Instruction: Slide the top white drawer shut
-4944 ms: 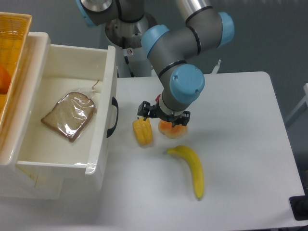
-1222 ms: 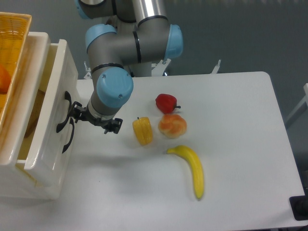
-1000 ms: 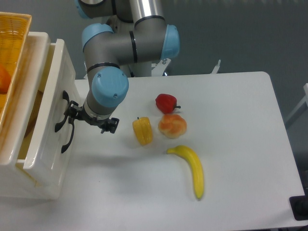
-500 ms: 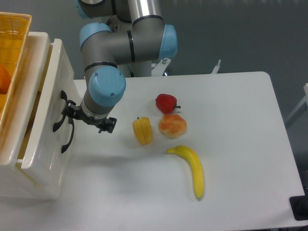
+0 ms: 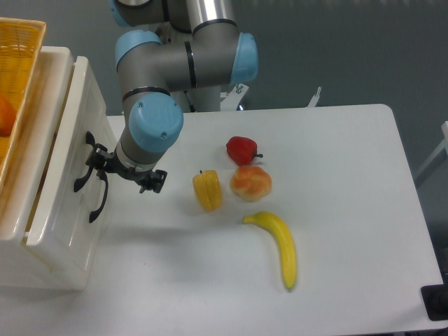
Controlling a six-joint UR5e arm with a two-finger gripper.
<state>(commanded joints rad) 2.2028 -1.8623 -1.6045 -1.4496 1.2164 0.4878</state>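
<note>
The top white drawer (image 5: 73, 119) stands at the left, pushed almost fully into the cabinet (image 5: 49, 59); only a narrow slit of its inside shows. Its black arched handle (image 5: 82, 170) is on the front. My gripper (image 5: 126, 173) hangs under the blue wrist, right against that front beside the handle. Its black left finger (image 5: 100, 164) touches the handle area. The jaws are open.
A second black handle (image 5: 99, 201) sits just below, on the lower drawer front. A yellow-orange woven basket (image 5: 17, 42) rests on the cabinet. On the table lie a yellow pepper (image 5: 207, 190), a red pepper (image 5: 241, 150), a golden-brown bun (image 5: 251, 183) and a banana (image 5: 276, 247).
My arm moved left from above the bun to the drawer front and pushed it in. The drawer, wide open with bagged bread showing, is now almost shut.
</note>
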